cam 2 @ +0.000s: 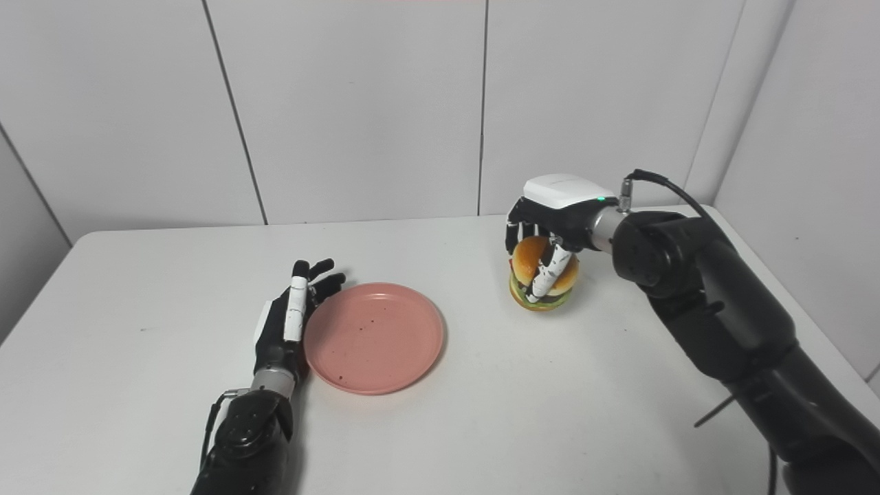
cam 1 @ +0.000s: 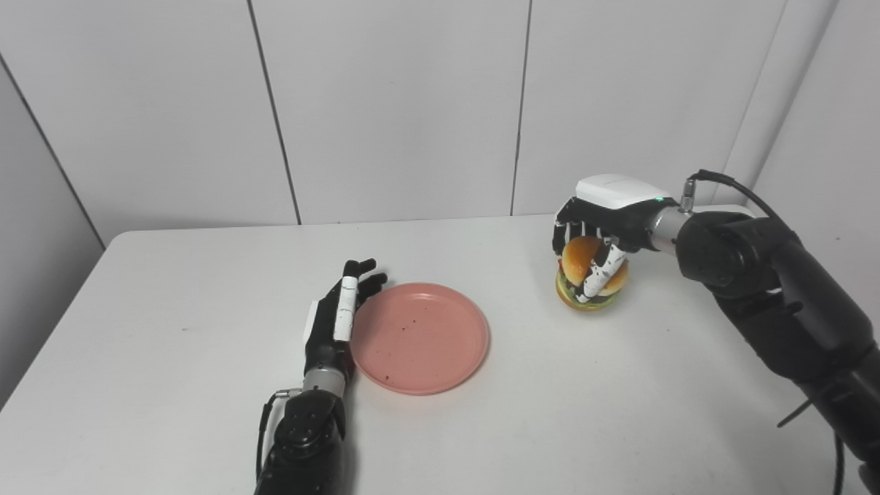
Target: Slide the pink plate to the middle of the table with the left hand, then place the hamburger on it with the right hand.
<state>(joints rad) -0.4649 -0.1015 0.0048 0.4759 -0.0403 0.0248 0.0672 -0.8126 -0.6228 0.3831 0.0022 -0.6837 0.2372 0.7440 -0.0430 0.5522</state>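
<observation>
One pink plate (cam 1: 419, 338), one hamburger (cam 1: 590, 282) clasped by right hand (cam 1: 605, 220), left hand (cam 1: 337, 317) spread beside plate

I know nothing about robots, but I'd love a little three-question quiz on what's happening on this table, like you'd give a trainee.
1. True or false: the hamburger already lies on the pink plate.
2. Which robot hand has its fingers wrapped around the hamburger? A) left B) right C) neither
3. Fill in: the left robot hand is on its side, fingers partly curled, against the plate's ____ edge, as seen in the picture.

Key:
1. False. The hamburger is held just above the white table, off to the plate's right.
2. B. The right robot hand comes down over it from above.
3. Left.
</observation>
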